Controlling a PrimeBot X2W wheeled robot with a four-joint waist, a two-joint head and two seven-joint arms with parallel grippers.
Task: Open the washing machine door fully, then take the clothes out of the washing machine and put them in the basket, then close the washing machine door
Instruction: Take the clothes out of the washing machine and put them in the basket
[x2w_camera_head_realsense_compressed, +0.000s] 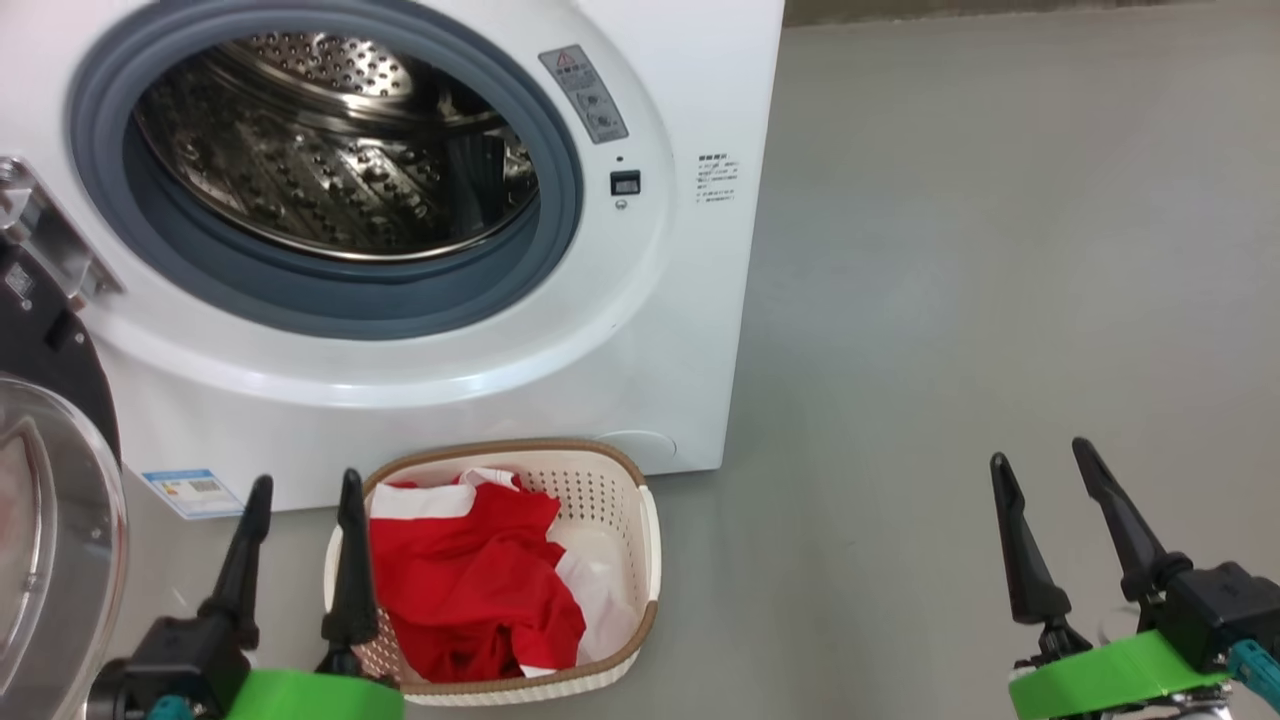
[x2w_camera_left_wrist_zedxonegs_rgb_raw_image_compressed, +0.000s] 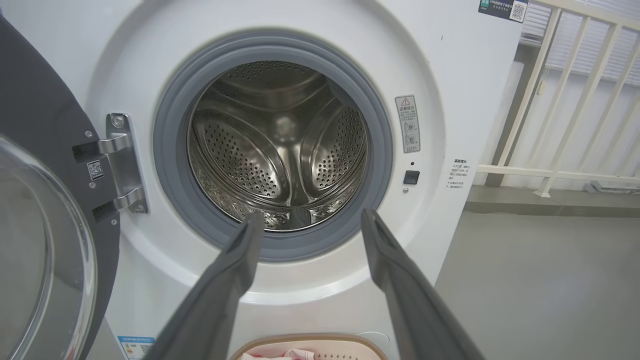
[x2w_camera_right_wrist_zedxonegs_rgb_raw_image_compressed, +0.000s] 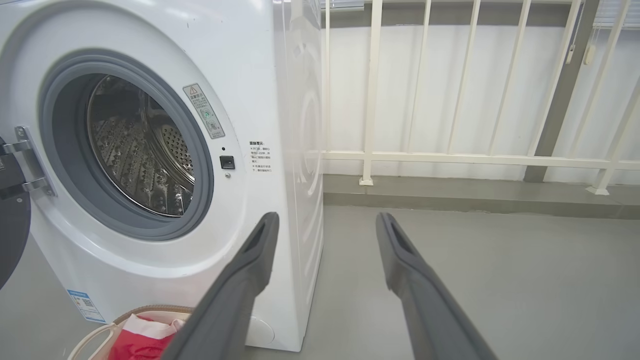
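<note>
On the floor (x2w_camera_head_realsense_compressed: 950, 300) before the washer (x2w_camera_head_realsense_compressed: 680, 330), clothes (x2w_camera_head_realsense_compressed: 470, 580) lie in the basket (x2w_camera_head_realsense_compressed: 650, 540); left pincer (x2w_camera_head_realsense_compressed: 306, 478) and right pincer (x2w_camera_head_realsense_compressed: 1040, 452) are released.

Drum (x2w_camera_head_realsense_compressed: 330, 150) mouth unobstructed — washing machine door (x2w_camera_head_realsense_compressed: 50, 520) hangs wide at left. Basket (x2w_camera_head_realsense_compressed: 645, 540) blocks the low approach just below the opening. Bare floor (x2w_camera_head_realsense_compressed: 950, 300) right of washing machine (x2w_camera_head_realsense_compressed: 650, 350) — railing (x2w_camera_right_wrist_zedxonegs_rgb_raw_image_compressed: 450, 159) behind.

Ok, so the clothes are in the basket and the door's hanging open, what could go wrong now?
1. The washing machine door hangs open beside the left claw; swinging it shut may catch that claw's fingers.
2. The basket sits close against the washing machine, so the moving door or arm might knock it and spill the clothes.
</note>
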